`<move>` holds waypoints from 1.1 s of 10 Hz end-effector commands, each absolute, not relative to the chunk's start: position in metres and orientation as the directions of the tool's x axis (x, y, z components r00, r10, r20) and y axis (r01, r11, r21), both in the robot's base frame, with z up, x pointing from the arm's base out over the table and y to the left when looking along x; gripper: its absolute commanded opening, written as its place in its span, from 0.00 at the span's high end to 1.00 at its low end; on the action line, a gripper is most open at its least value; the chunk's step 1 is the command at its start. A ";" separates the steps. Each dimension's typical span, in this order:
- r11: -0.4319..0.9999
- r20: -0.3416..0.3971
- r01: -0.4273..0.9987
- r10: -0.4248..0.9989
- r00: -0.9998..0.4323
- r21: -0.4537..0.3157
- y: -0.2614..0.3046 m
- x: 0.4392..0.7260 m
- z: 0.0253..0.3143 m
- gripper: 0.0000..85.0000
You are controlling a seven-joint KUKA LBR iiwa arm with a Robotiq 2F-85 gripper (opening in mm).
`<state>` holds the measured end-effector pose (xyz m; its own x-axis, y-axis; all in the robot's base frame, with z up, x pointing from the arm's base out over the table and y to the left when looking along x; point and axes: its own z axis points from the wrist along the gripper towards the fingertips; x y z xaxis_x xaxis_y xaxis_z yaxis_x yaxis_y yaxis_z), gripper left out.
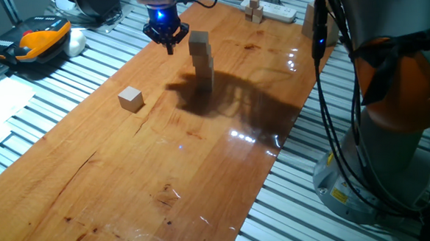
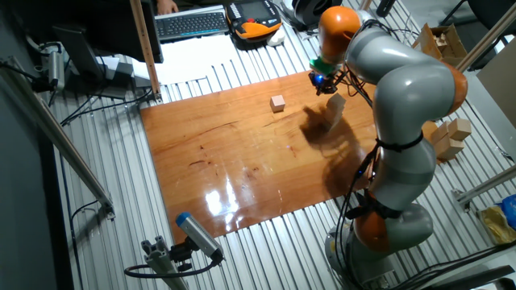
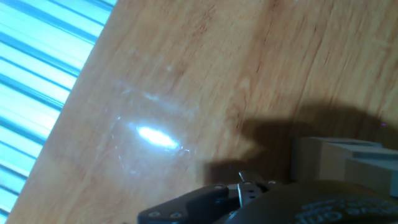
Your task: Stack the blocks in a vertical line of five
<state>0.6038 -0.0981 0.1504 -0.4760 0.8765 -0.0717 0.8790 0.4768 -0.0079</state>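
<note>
One fixed view, glossy wooden tabletop, ribbed metal bench

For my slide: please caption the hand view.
Gripper above the wooden board, the block stack at lower right.

Glossy wooden tabletop bearing a block stack and one loose block.

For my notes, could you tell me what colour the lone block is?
Light tan, plain wood; the lone block shows best in one fixed view.
</note>
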 end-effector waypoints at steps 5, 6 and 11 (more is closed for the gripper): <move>0.578 -0.054 0.816 0.815 -0.577 0.002 -0.129 0.612 0.146 1.00; 0.615 -0.027 0.788 0.789 -0.614 0.037 -0.135 0.612 0.144 1.00; 0.798 -0.043 0.601 0.602 -0.797 0.038 -0.146 0.610 0.140 1.00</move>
<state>0.6103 -0.1462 0.1404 -0.7281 0.6841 -0.0435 0.6831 0.7294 0.0372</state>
